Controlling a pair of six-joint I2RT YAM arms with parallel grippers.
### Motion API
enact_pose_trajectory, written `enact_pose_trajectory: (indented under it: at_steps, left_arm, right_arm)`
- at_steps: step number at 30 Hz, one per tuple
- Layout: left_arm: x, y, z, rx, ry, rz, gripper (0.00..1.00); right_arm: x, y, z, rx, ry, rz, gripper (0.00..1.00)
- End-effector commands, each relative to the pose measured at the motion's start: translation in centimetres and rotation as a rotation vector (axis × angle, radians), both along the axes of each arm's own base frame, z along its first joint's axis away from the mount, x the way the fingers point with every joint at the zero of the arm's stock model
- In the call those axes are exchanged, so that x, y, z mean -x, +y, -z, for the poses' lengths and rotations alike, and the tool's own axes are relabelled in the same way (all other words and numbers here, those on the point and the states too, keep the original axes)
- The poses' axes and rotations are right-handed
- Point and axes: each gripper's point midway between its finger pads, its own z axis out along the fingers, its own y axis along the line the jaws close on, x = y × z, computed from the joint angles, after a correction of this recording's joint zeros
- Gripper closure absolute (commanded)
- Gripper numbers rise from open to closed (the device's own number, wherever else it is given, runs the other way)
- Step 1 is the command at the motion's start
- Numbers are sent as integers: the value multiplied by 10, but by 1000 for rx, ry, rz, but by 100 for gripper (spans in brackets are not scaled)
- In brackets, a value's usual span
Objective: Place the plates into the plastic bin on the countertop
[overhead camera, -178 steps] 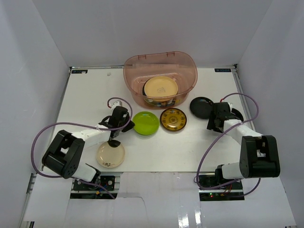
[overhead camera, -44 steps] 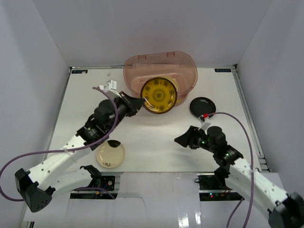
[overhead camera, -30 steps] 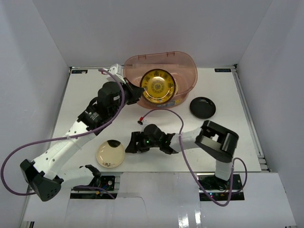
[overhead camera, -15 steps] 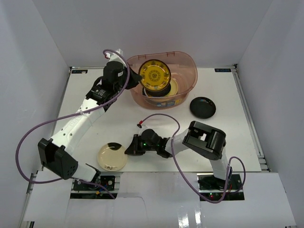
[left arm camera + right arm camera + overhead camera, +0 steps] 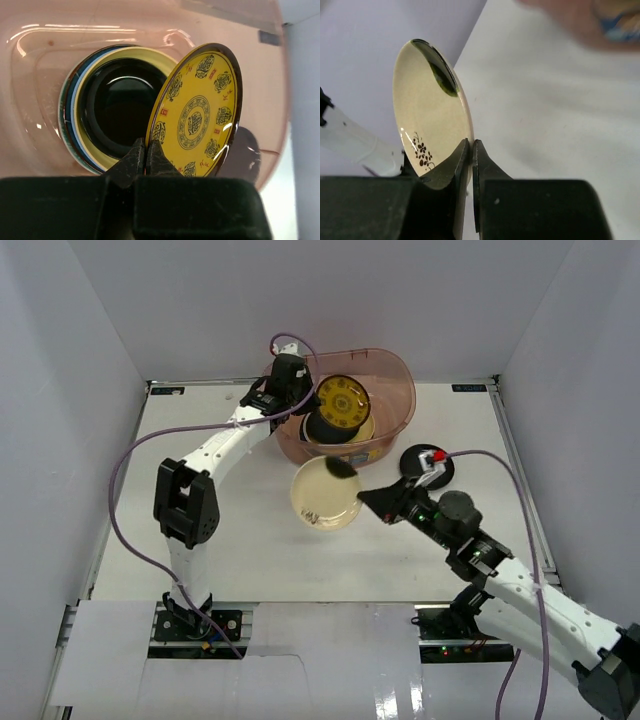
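Amber-gold plate (image 5: 343,403), w/ dark printed medallions, stands nearly on edge over the inside of the plastic bin (image 5: 398,368), toward the bin's left half. The left gripper (image 5: 145,152) is clamped on its lower rim, one finger on each face. Behind it in the left wrist view, a stack of plates (image 5: 355,433) lies on the bin floor: a black dish (image 5: 117,107) on top, a cream-yellow rim under it, then a blue rim at the stack's edge. Whether the gold plate touches the stack can't be told.

The bin sits at the far centre of the countertop (image 5: 230,530). Just in front of the bin's near wall, the right gripper (image 5: 470,150) pinches the rim of a cream plate (image 5: 325,495), jaws closed tight on the edge. That plate is tilted steeply, lifted off the surface, w/ a dark green smear near its top edge and a small flower motif lower down.

A black plate (image 5: 418,462) lies flat on the countertop, right of the bin & apart from it; the right arm crosses its near side in the top view
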Motion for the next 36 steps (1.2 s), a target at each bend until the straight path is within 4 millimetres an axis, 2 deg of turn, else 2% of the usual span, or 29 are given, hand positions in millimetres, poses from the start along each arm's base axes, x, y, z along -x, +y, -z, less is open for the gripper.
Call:
enact_pose_trajectory:
  at_steps: [1,2,3,5,6,8,9,10,13,14,17,18,19,20,21,22,23,24,25,27,28,29,30,31,32,33,34,35,36]
  left_arm:
    - [-16,6,-9,-23,-21,-23,100]
    - [-20,6,9,-40,8,-28,100]
    - [-21,5,13,-43,15,-28,100]
    - [-26,7,25,-59,29,-41,99]
    - [-27,9,29,-70,34,-47,89]
    - [-33,12,41,-86,48,-49,73]
    - [-35,11,46,-88,56,-34,66]
    - [-38,14,48,-88,63,-34,58]
    - [-38,15,51,-72,81,-16,38]
    - [-35,15,47,-58,81,-12,34]
    - [-28,20,6,-34,5,1,20]
    - [-20,27,-26,-16,-49,-9,18]
    - [-17,35,-43,-9,-93,-30,16]
    - [-8,42,-39,-20,-93,-39,12]
    - [-1,48,-49,-12,-115,-47,11]
    - [14,56,-86,24,-194,-53,10]
    - [25,58,-92,34,-209,-47,9]
    - [38,62,-74,31,-171,-40,9]
    - [57,69,-96,67,-214,-37,8]
    - [81,69,-92,102,-206,7,6]
    - [96,69,-64,96,-160,36,5]
    - [117,73,-76,117,-191,65,5]
    - [130,79,-45,88,-144,72,5]
    - [141,84,-38,77,-138,77,4]
    - [157,91,-47,83,-171,81,4]
    - [169,96,-37,69,-149,86,4]
    - [182,101,-13,45,-108,93,3]
    - [197,107,-19,55,-138,100,3]
    - [207,113,-8,42,-113,97,3]
  right_arm:
    - [-29,-49,-24,168,-90,180,92]
    - [-44,-66,-35,168,-108,253,92]
    - [-51,-72,-58,143,-144,279,92]
    - [-70,-89,-71,141,-154,344,92]
    - [-76,-94,-91,124,-180,372,92]
    - [-97,-101,-99,128,-183,409,92]
    - [-104,-102,-115,110,-206,418,92]
    - [-122,-105,-108,129,-180,435,92]
    - [-158,-100,-111,120,-154,429,92]
    - [-170,-104,-113,110,-152,441,92]
    - [-204,-95,-110,141,-135,432,92]
    - [-212,-94,-109,151,-136,430,92]
    - [-228,-90,-103,172,-123,430,92]
    - [-237,-88,-100,188,-121,428,92]
    - [-243,-87,-91,223,-105,424,92]
    - [-257,-82,-81,243,-78,410,92]
    - [-262,-79,-73,258,-60,393,92]
    - [-265,-74,-66,264,-44,376,92]
    - [-270,-67,-53,273,-19,359,92]
    - [-275,-62,-40,289,11,370,92]
    - [-278,-57,-27,299,42,364,91]
    - [-280,-53,-26,294,46,355,90]
    - [-282,-44,-14,306,67,333,88]
    - [-284,-40,-11,315,71,330,86]
    - [-289,-37,-14,327,77,334,75]
    - [-293,-31,-2,350,102,329,63]
    - [-295,-29,1,373,107,318,52]
    - [-294,-27,4,397,126,304,36]
    - [-300,-24,-13,386,103,301,31]
